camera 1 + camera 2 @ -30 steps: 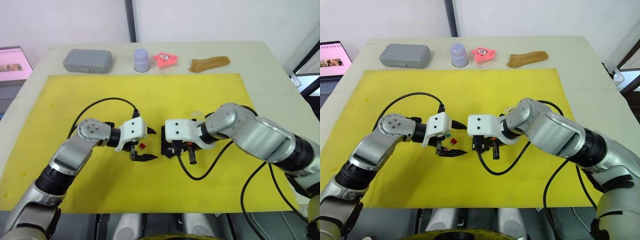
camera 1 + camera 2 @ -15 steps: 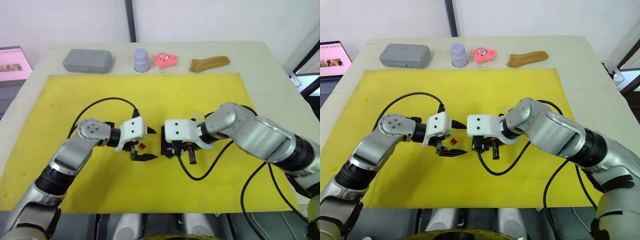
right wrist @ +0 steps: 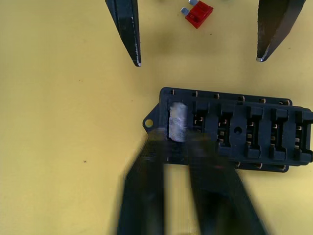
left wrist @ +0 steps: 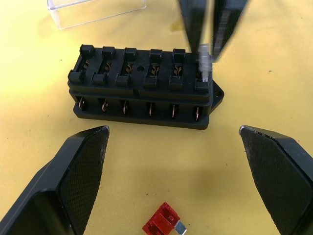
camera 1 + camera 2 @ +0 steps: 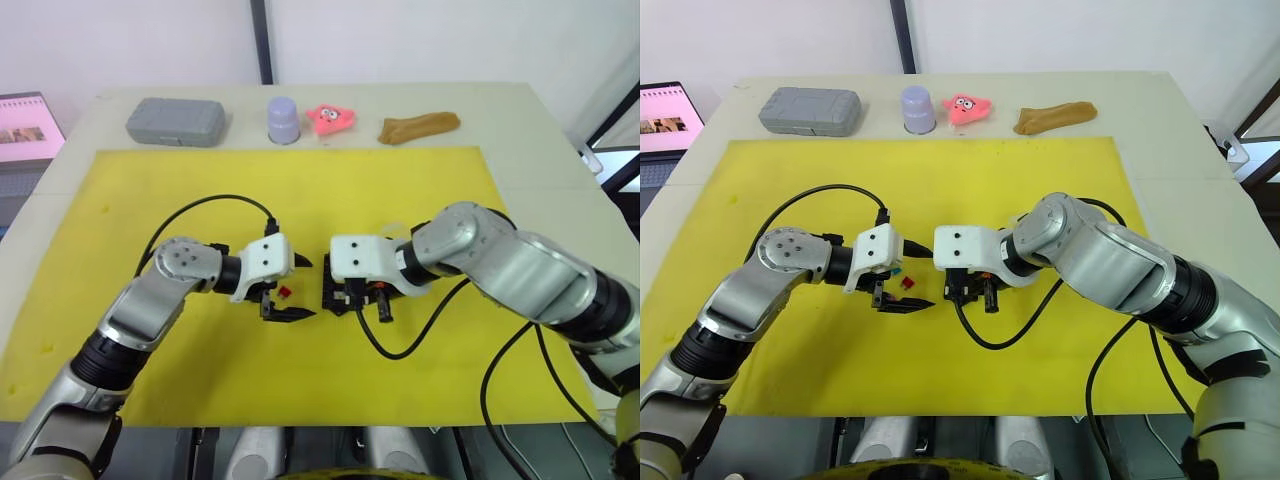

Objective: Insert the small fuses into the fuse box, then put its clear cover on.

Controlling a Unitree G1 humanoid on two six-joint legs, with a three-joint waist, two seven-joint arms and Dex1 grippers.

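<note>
- The fuse box lies flat on the yellow mat, near its middle, between the two grippers, slots facing up.
- A grey fuse stands at the end slot of the box, by the corner with the mounting tab; the rest of the slots seen from the left wrist look unfilled.
- The right gripper is right over that end of the box, its jaws opening slightly to let go of the grey fuse.
- A red fuse lies loose on the mat just beside the box, on the side toward the left gripper.
- The left gripper hangs low beside the box, jaws spread wide and holding nothing, with the red fuse on the mat between its fingers.
- The clear cover rests on the mat just beyond the box, apart from it.
- Along the far edge of the counter, off the mat, sit a grey case, a lavender cup, a pink toy and a brown object.
</note>
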